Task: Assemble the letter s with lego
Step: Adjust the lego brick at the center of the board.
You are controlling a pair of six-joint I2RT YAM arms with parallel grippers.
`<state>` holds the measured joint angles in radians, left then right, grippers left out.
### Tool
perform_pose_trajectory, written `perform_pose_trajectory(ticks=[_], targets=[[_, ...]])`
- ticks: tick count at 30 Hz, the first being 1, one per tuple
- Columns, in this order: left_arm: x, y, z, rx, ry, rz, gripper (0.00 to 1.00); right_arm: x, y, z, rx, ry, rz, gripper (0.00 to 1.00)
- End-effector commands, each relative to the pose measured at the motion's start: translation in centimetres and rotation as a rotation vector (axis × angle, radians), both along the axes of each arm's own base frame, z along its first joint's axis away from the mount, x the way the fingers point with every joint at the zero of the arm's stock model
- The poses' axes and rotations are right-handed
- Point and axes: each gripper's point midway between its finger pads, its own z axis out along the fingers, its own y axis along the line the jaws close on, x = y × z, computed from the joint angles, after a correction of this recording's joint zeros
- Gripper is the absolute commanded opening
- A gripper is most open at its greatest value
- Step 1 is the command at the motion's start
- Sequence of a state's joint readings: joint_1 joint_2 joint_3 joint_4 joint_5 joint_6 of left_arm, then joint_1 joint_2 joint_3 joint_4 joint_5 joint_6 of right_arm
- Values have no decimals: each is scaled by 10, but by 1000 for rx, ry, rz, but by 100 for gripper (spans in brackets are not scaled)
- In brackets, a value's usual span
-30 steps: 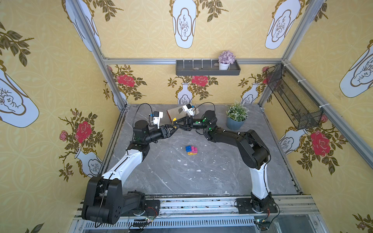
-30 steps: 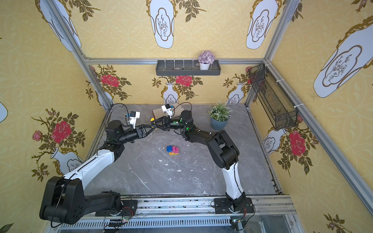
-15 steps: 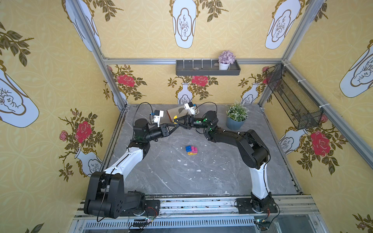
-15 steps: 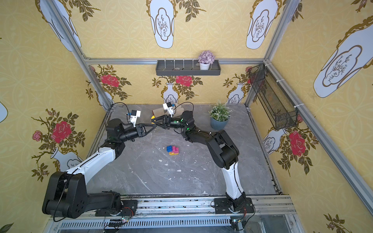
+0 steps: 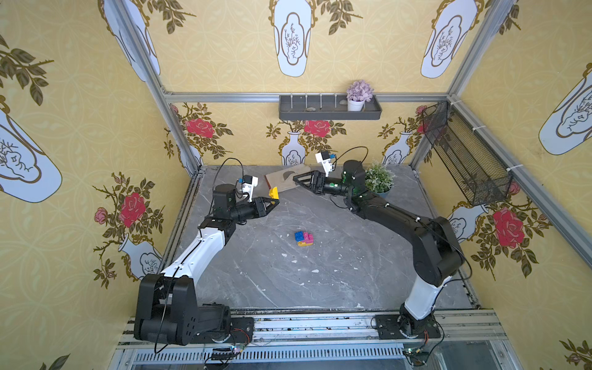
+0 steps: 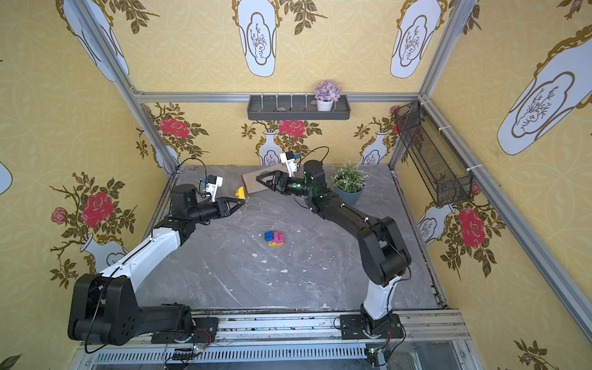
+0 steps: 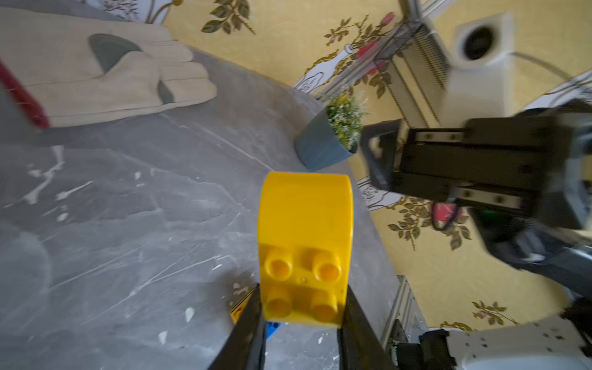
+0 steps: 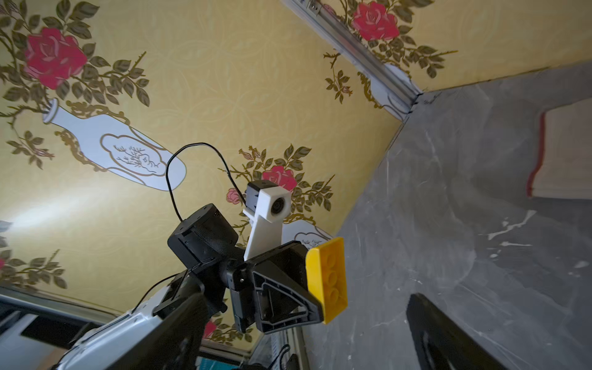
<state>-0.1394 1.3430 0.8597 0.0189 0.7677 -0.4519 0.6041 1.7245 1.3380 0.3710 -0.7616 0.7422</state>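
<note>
Grips a yellow oblong studded plastic brick in the clamped left gripper, aloft at eleven o'clock from the cluster of blue, pink and yellow bricks near the middle of the grey marble table. Holds the right gripper spread wide, empty, at twelve o'clock.

Place: you face a lab robot cell dressed as a home.
Walls: aluminium framing holds rose wallpaper panels.
Base: 2 robot arms bolted to a slotted rail by the marble-look tabletop.
</note>
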Motion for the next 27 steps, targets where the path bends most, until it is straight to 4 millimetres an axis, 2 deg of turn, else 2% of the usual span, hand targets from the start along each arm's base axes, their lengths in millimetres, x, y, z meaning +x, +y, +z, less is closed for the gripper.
perform_pose_trajectory(ticks=[1, 2, 3, 5, 8, 11, 14, 17, 20, 22, 27], targets=[[-12, 27, -67, 237, 160, 67, 23, 20, -39, -46, -283, 55, -190, 98], [-14, 31, -82, 271, 199, 78, 23, 24, -51, -55, -316, 141, -219, 98], [-17, 35, -96, 300, 239, 86, 23, 22, -60, -63, -323, 227, -169, 98], [-22, 42, -124, 365, 307, 103, 23, 6, -63, -77, -263, 364, 18, 98], [-30, 43, -153, 493, 371, 84, 23, -14, -74, -116, -338, 449, 12, 98], [-36, 42, -174, 643, 402, 43, 24, -42, -81, -157, -429, 533, 39, 98], [-42, 41, -188, 707, 430, 18, 24, -68, -78, -188, -552, 554, 75, 98], [-47, 40, -198, 706, 452, 3, 28, -81, -72, -204, -602, 558, 96, 98], [-47, 39, -198, 701, 451, 0, 42, -83, -68, -216, -590, 580, 103, 99], [-46, 39, -195, 701, 444, 2, 55, -85, -65, -223, -591, 586, 108, 98], [-44, 39, -176, 692, 417, 14, 61, -86, -56, -232, -576, 584, 126, 98]])
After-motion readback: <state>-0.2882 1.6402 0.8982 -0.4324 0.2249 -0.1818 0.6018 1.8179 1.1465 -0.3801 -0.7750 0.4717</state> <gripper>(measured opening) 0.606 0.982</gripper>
